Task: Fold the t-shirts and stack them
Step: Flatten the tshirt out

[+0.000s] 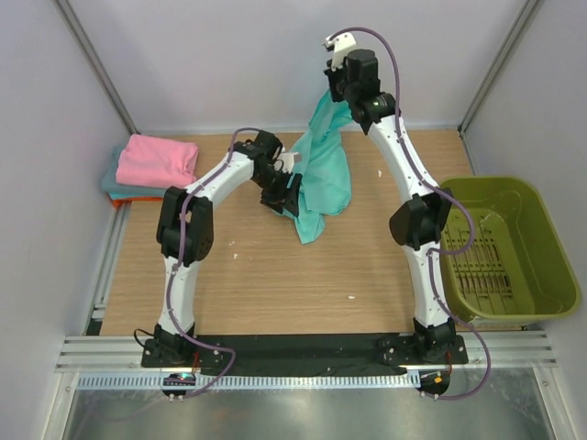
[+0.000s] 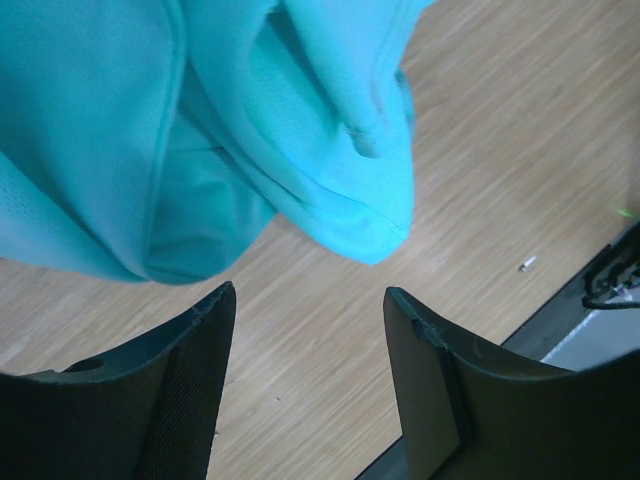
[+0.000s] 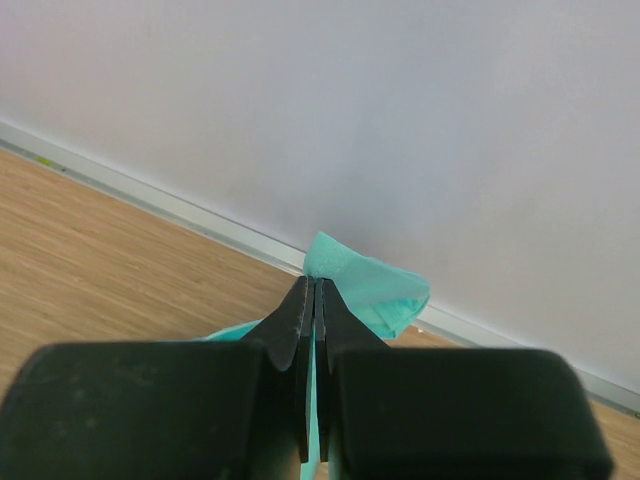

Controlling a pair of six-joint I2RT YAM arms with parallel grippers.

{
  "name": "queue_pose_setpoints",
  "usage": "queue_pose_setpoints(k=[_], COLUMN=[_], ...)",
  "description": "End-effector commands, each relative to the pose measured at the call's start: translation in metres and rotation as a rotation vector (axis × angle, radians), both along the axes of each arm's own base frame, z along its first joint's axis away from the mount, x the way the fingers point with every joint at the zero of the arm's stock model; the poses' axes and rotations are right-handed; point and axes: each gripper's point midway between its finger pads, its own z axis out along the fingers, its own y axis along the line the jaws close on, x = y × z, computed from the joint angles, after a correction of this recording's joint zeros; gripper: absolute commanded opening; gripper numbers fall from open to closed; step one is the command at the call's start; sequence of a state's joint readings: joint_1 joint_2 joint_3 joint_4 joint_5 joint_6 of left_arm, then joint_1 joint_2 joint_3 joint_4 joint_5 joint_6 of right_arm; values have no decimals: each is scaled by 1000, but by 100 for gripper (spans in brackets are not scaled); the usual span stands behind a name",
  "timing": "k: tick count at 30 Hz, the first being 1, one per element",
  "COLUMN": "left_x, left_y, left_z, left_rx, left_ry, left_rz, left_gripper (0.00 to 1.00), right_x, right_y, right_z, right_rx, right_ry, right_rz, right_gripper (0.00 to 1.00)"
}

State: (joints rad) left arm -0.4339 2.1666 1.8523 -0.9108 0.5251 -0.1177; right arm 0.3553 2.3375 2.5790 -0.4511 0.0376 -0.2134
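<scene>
Pale grey walls close in a wood-grain tabletop (image 1: 275, 284), with both arm bases bolted along a black strip at its near edge. On the right, beyond the right arm's base, an olive-green basket (image 1: 500, 183) sits at the edge of the wood.

Toward the middle, the left end effector (image 1: 280, 197) is low over the tabletop and released. Its two dark fingers (image 2: 200, 380) stand apart with only bare wood between them. The teal-green t-shirt (image 1: 326, 170) hangs just beyond those fingertips. In the left wrist view its bunched folds and a rounded hem corner fill the space right ahead of the open jaws, close but not between them. From above, the cloth drapes in a long loose fall on the left end effector's right side. Its lowest tip points toward the near edge, though whether that tip rests on the wood cannot be told.

Farther back on the left, a folded pink t-shirt (image 1: 158, 160) lies on top of a folded teal t-shirt (image 1: 112, 183), with an orange edge (image 1: 119, 202) showing beneath them.

At the far wall the right end effector (image 1: 337, 90) is raised high. It is clenched on the top of the teal-green t-shirt, and a small peak of cloth pokes out past the pressed-together fingertips.
</scene>
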Motion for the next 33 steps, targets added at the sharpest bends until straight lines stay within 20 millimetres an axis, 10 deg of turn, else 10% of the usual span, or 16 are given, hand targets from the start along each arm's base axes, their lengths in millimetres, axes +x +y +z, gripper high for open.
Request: queue_pose_setpoints(k=[1,20,25,28,33], left_x=[19,57,61,63,57], left_y=[13,18,17,19,35], left_z=[-5,-26,-29,-19,13], left_rx=[74,144,142,144,148], left_ry=[-53,-103,-100,-120,-170], left_rz=[19,52,57,68,72], left_gripper=[62,58,39,7,0], right_x=[1,5,3,2,-4], right_y=[-12,-16,-20,-22,-30], right_z=[39,31,32,34,49], right_rx=[62,62,46,39,22], right_ry=[-74,-60,-61,-63,-89], right_rz=[-10,-25,-36,-43,-62], right_gripper=[3,3,3,3,1])
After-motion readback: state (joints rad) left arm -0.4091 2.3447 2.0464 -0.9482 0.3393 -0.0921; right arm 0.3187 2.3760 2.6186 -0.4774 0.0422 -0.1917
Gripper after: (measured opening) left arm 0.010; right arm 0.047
